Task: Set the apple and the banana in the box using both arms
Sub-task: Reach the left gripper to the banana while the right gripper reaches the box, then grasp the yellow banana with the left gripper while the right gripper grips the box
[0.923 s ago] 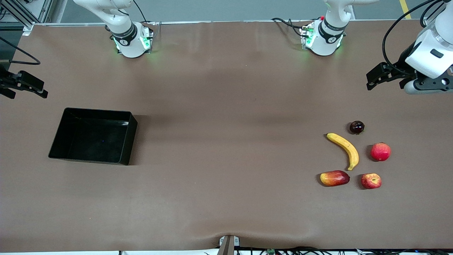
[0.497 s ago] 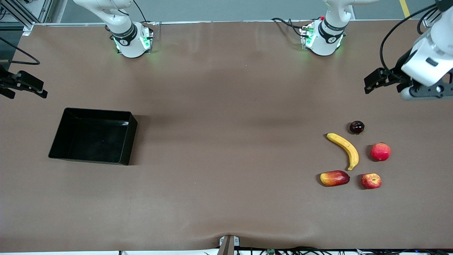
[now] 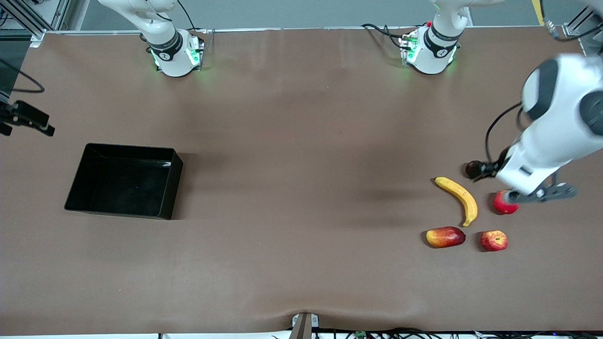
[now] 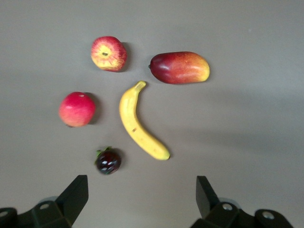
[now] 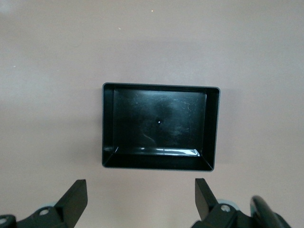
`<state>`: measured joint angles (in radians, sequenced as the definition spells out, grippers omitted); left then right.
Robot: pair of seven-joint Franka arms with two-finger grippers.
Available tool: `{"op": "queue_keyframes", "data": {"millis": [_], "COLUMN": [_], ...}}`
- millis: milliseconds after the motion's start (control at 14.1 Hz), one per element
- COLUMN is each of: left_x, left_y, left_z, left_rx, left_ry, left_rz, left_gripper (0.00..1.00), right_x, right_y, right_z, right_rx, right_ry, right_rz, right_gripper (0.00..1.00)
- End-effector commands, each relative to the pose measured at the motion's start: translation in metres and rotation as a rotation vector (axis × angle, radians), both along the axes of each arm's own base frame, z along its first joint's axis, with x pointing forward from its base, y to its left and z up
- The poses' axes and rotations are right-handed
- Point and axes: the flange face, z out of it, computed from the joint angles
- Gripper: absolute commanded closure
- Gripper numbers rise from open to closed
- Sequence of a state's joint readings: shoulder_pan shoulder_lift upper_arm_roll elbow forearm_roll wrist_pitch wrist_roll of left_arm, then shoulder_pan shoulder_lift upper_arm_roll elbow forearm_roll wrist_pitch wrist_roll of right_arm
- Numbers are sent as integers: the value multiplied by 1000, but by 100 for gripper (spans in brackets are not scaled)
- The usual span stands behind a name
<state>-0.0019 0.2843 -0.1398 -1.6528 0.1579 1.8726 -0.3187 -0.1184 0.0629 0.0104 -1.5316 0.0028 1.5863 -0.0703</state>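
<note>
The left gripper [image 4: 137, 199] hangs over the fruit cluster, fingers spread wide and holding nothing — its wrist view shows the banana [image 4: 139, 122], the apple [image 4: 109, 53] and the pink-red fruit [image 4: 77, 109] whole, which the arm half covers in the front view. The right gripper [image 5: 140, 202], equally wide, waits above the empty box [image 5: 108, 128].

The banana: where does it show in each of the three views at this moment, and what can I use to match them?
Front view: the banana lies on the table amid the fruit cluster at the left arm's end, just farther from the camera than the mango-like fruit.
Left wrist view: the banana sits mid-picture, free of the open left gripper.
Right wrist view: not in it.
Shared landmark: the mango-like fruit beside one banana tip.
</note>
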Motion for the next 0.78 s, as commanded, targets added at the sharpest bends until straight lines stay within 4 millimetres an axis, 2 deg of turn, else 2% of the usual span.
{"op": "queue_keyframes", "data": {"millis": [0, 142, 284, 497, 710], "left_x": [2, 6, 4, -5, -15], "left_y": [8, 24, 31, 33, 35], "left_z": [-46, -74, -96, -123, -150], "left_rx": [4, -7, -5, 25, 23], "left_ry": [-43, -50, -29, 5, 12], "left_rz": [50, 76, 157, 247, 276], "left_gripper": [0, 0, 0, 0, 0], "right_x": [31, 31, 34, 54, 57], "right_y": [-21, -17, -27, -56, -103], "right_z": [-54, -56, -68, -137, -175], "right_rx": [26, 19, 14, 1, 5], "right_ry": [66, 77, 90, 168, 179], "right_rz": [-16, -7, -25, -60, -114], "right_gripper": [0, 0, 0, 0, 0]}}
